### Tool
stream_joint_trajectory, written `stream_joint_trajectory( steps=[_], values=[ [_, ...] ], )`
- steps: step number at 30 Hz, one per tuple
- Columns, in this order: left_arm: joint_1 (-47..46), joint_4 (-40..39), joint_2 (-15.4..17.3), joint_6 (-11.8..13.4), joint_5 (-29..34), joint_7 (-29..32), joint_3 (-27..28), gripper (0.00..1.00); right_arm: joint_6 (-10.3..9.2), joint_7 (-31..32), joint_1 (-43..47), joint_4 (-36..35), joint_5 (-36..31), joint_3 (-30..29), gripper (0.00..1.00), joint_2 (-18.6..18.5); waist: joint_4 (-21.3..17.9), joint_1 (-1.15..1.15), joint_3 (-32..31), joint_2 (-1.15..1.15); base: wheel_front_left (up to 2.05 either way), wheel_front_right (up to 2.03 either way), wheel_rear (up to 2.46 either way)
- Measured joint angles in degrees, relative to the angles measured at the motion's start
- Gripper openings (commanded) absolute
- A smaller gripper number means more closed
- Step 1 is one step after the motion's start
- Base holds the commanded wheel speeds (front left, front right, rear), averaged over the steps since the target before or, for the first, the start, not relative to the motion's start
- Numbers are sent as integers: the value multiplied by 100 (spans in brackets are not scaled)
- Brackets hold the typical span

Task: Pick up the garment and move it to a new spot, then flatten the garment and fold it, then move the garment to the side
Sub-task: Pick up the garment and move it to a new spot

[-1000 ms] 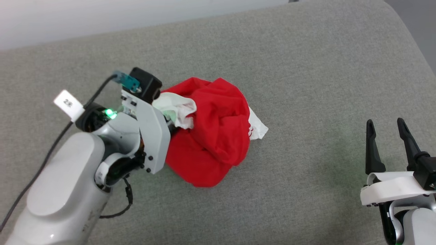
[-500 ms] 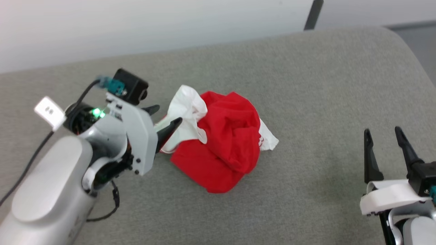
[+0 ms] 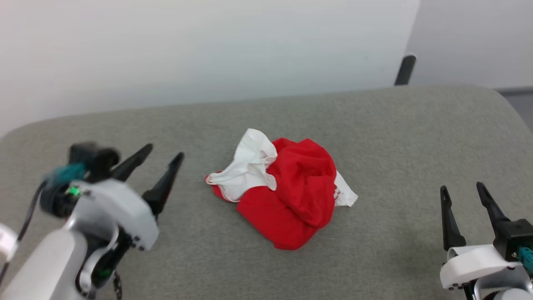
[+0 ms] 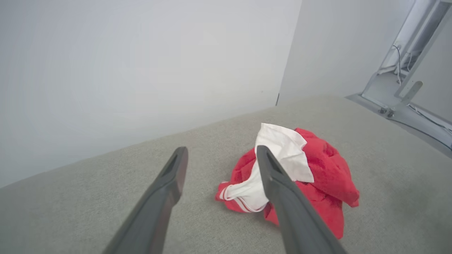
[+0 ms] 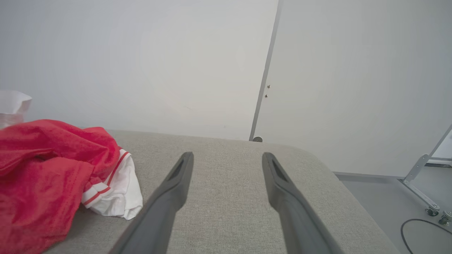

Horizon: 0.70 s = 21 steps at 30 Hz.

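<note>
The garment (image 3: pixel 291 196) lies crumpled in a heap at the middle of the grey padded surface (image 3: pixel 374 137), red with white sleeves bunched on top and at its right. My left gripper (image 3: pixel 162 154) hovers open to the left of it, apart from the cloth and holding nothing. Its wrist view looks past the two fingers (image 4: pixel 169 183) at the garment (image 4: pixel 317 176), a striped sleeve trim showing. My right gripper (image 3: pixel 462 189) stands open at the lower right, well clear of the heap. In the right wrist view the garment (image 5: pixel 46 169) lies at the left, beside that gripper (image 5: pixel 226 155).
A pale wall (image 3: pixel 187 50) runs behind the surface's far edge. A dark post (image 3: pixel 404 70) rises at the back right. Beyond the rounded right edge lies floor with a metal frame on casters (image 5: pixel 423 176) and a cable.
My left gripper has opened, let go of the garment and drawn back to the left. The garment stayed in a heap. The head camera tilted up, showing more wall. The right arm moved a little.
</note>
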Motion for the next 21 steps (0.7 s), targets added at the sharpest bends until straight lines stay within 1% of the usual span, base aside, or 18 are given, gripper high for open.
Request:
stream_joint_trajectory(
  steps=[6, 7, 9, 10, 12, 17, 18, 19, 21],
  values=[
    [673, 44, 37, 155, 107, -898, 318, 100, 0, -14, 81, 37, 43, -13, 100, -92, 220, 0, -197, 0, 0, 0, 0],
    [673, 44, 37, 155, 107, -898, 318, 100, 0, -14, 81, 37, 43, -13, 100, -92, 220, 0, -197, 0, 0, 0, 0],
    [855, 99, 31, 178, 115, -1178, 401, 100, 0, -37, 159, 55, 45, -45, 100, -114, 288, 0, -251, 0, 0, 0, 0],
    [1026, 178, 29, 210, 136, -1437, 483, 100, 0, -47, 183, 65, 45, -73, 100, -129, 350, 0, -305, 0, 0, 0, 0],
    [1207, 270, 1, 268, 130, -1681, 597, 100, 0, -71, 189, 66, 45, -91, 100, -133, 407, 0, -351, 0, 0, 0, 0],
    [1582, 503, -71, 323, 88, -2247, 820, 100, 0, -137, 309, 91, 43, -149, 100, -138, 527, 0, -432, 0, 0, 0, 0],
    [1582, 503, -71, 323, 88, -2247, 820, 100, 0, -137, 309, 91, 43, -149, 100, -138, 527, 0, -432, 0, 0, 0, 0],
    [1709, 605, -94, 326, 49, -2407, 916, 100, 0, -147, 310, 104, 43, -154, 100, -138, 561, 0, -455, 0, 0, 0, 0],
    [1835, 673, -136, 327, -2, -2542, 1040, 100, 0, -172, 314, 125, 43, -154, 100, -143, 579, 0, -469, 0, 0, 0, 0]
  ],
)
